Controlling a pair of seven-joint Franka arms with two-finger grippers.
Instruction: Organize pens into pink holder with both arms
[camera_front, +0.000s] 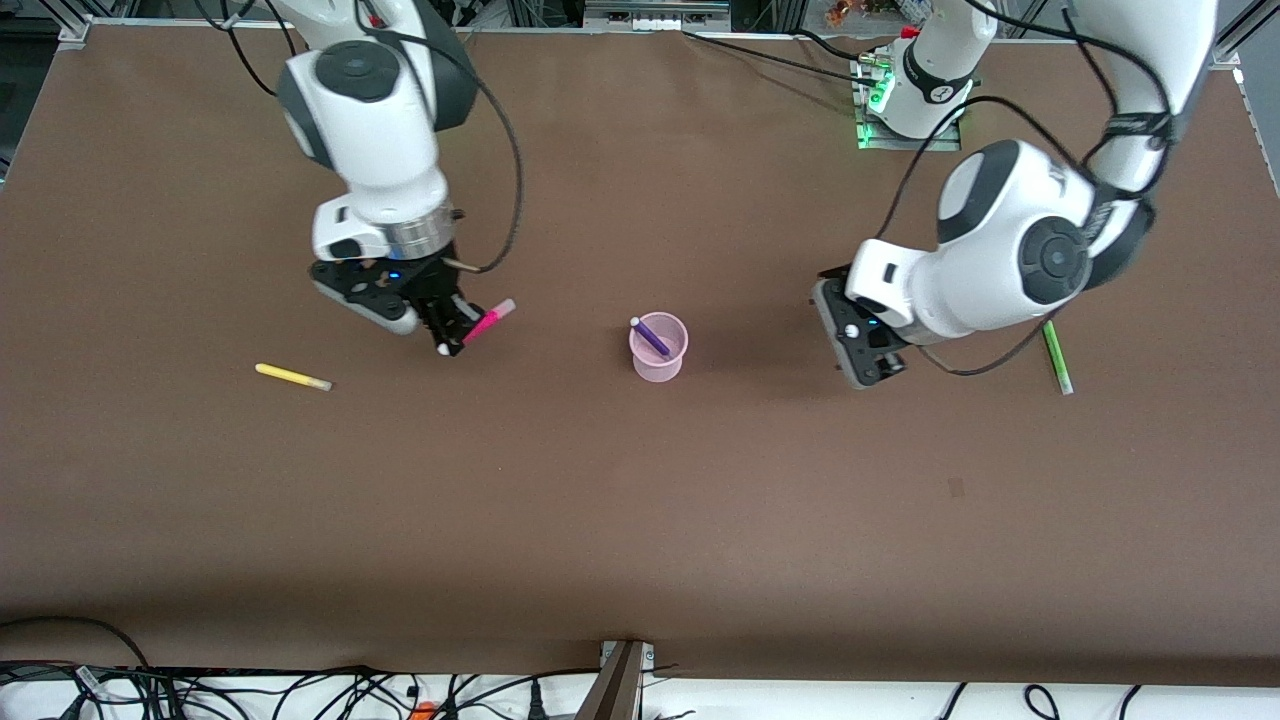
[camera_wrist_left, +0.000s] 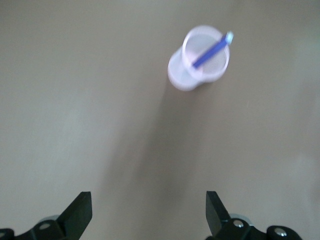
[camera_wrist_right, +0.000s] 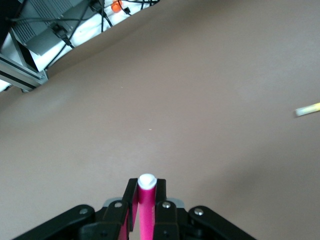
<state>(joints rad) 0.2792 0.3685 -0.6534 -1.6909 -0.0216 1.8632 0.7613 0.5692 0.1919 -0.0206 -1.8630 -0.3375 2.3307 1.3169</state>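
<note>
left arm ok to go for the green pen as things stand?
Probably yes. The left gripper is open and holds nothing, and the green pen lies flat on bare table toward that arm's end. The arm's own elbow hangs over the pen's upper end, so it would have to reposition.

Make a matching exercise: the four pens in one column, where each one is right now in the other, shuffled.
1. magenta pen
2. purple pen
3. yellow pen
4. green pen

A. lying on the table toward the left arm's end
B. standing in the pink holder
C. held in the shut right gripper
D. lying on the table toward the right arm's end

Pairs: 1-C, 2-B, 3-D, 4-A
</note>
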